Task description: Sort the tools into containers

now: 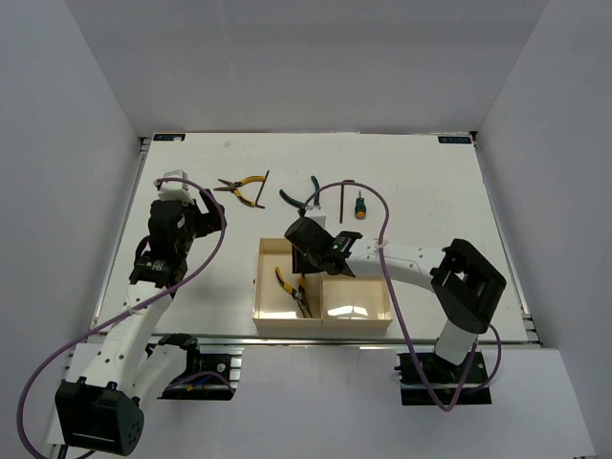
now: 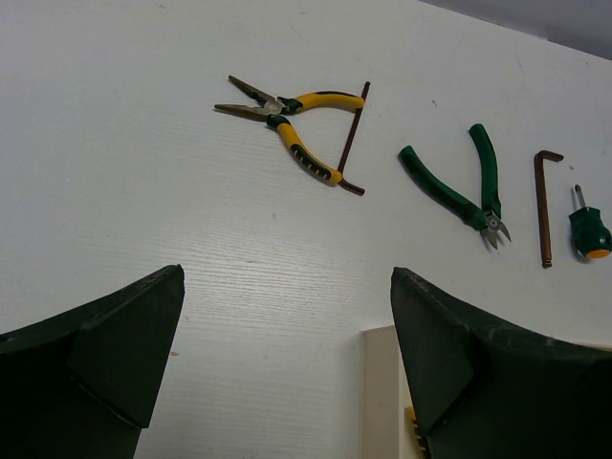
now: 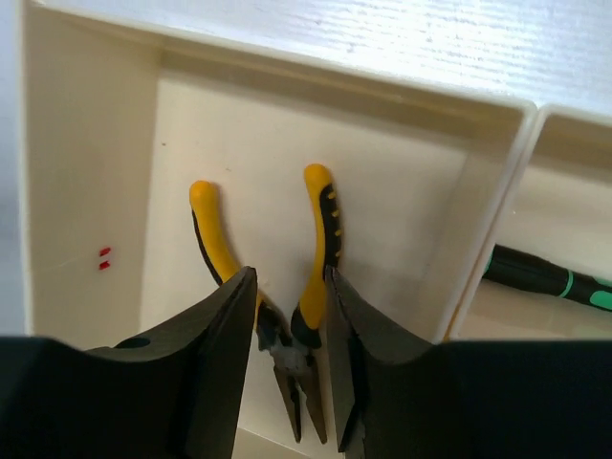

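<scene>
While the left gripper (image 2: 287, 287) hangs over bare worktop (image 2: 143, 172) with its fingers spread wide and nothing between them, the right gripper (image 3: 290, 277) reaches into the compartment on the 9 o'clock side of the cream tray (image 1: 256, 287). Its fingers stand narrowly apart on either side of the pivot of the yellow-handled needle-nose pliers (image 3: 320, 220); I cannot tell whether they pinch the pivot or merely straddle it. From above those pliers look to lie flat on the compartment floor, which suggests they are set down rather than carried.

In the compartment at 3 o'clock of that one lies a slim green-and-black tool (image 3: 545, 279), likely a screwdriver. The tray therefore seems to sort by kind, with pliers in the 9 o'clock bay.

The unsorted things lie in a row at 12 o'clock of the tray:
- a second yellow-handled pair (image 2: 306, 143); a dark hex key (image 2: 352, 134) lies across its handle ends and touches them
- green-handled cutters (image 2: 449, 186)
- another hex key (image 2: 542, 206)
- a stubby green screwdriver (image 2: 591, 231)

The left gripper faces 12 o'clock toward the second yellow-handled pair, probably held open ready for it; the crossing hex key may get dragged along when that pair is lifted.
</scene>
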Controlling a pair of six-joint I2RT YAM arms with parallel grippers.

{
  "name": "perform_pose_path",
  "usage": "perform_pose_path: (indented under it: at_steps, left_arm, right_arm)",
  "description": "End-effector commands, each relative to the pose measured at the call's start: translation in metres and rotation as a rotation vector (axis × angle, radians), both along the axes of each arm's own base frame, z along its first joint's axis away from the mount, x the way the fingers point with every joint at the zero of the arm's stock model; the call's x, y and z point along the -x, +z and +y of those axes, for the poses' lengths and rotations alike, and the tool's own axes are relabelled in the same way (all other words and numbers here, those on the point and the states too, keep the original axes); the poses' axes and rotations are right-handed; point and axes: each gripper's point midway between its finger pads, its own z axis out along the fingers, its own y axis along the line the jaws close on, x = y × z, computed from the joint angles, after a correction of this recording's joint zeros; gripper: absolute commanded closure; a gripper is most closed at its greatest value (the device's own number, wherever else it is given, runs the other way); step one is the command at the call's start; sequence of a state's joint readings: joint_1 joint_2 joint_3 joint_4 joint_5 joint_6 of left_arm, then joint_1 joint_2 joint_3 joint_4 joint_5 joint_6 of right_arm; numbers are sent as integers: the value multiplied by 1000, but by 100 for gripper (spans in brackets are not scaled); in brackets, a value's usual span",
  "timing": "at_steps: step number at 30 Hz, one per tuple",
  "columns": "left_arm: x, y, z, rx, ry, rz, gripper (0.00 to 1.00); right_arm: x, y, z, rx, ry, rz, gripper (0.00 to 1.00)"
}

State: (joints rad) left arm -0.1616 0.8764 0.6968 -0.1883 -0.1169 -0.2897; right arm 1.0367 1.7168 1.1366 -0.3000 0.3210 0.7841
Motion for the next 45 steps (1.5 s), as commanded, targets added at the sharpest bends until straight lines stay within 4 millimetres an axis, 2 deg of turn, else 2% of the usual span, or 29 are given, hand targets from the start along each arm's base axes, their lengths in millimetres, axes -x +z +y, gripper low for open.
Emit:
perform_pose_path:
  at_steps: [1, 3, 4, 6, 7, 10, 11, 13, 14, 15, 16, 18, 21, 25, 26, 28, 29, 30, 31, 33, 34, 36, 40, 45]
  left_arm:
    - [-2, 17, -3, 10, -6, -31, 2]
    - [-2, 17, -3, 12, -6, -30, 2]
    - [-2, 17, -3, 11, -4, -31, 2]
    - [-2, 17, -2, 9, -3, -30, 2]
    - [-2, 17, -2, 10, -1, -30, 2]
    - [-2, 16, -2, 9, 0, -25, 2]
    - [-2, 16, -2, 9, 0, -27, 2]
    - [-2, 16, -2, 8, 0, -27, 2]
    - [-2, 16, -2, 8, -2, -27, 2]
    - [-2, 16, -2, 7, 0, -24, 2]
    - [-2, 16, -2, 9, -3, -27, 2]
    - [-2, 15, -3, 9, -6, -24, 2]
    - [-3, 14, -3, 9, -7, -21, 2]
    - [-3, 15, -4, 12, -11, -20, 2]
    - [-4, 15, -4, 11, -12, -22, 2]
    - [-4, 14, -4, 11, -11, -17, 2]
    - [-4, 12, -5, 14, -15, -12, 2]
    - [-4, 13, -5, 14, -17, -14, 2]
    - [-5, 13, -6, 15, -18, -14, 2]
    - [-5, 12, -7, 16, -24, -12, 2]
    - [-5, 11, -7, 16, -22, -6, 2]
    - [-6, 11, -7, 16, -24, -7, 2]
    - [-6, 11, -9, 20, -30, -4, 2]
    - [-6, 11, -8, 21, -28, -4, 2]
  right_arm:
    - [-12, 36, 9, -11, 41, -92, 59]
    - [-21, 50, 7, -4, 43, -141, 58]
    - [-28, 66, 7, -13, 40, -179, 56]
    - [-44, 83, 1, 23, 37, -249, 53]
    - [-56, 100, 2, 17, 26, -286, 52]
    - [-83, 121, -5, 44, 23, -348, 46]
    - [-97, 134, -7, 36, 14, -373, 46]
    - [-108, 137, -3, 30, 35, -373, 46]
    - [-126, 152, -7, 5, 18, -386, 46]
    - [-135, 146, -6, 25, 31, -383, 46]
    - [-149, 146, -14, 38, 17, -379, 46]
    - [-167, 152, -6, 48, 45, -395, 46]
    - [-198, 151, -10, 60, 52, -388, 46]
    - [-221, 142, -13, 58, 32, -373, 46]
    - [-226, 132, -13, 72, 33, -358, 46]
    - [-238, 128, -18, 74, 26, -357, 46]
    - [-246, 113, -18, 82, 38, -341, 46]
    - [-248, 115, -18, 79, 37, -348, 46]
    - [-251, 104, -17, 87, 43, -334, 46]
    - [-259, 95, -21, 89, 36, -323, 46]
    - [-261, 82, -21, 93, 36, -304, 46]
    - [-265, 73, -23, 90, 31, -287, 46]
    - [-269, 38, -27, 102, 30, -225, 46]
    - [-267, 3, -26, 105, 44, -160, 47]
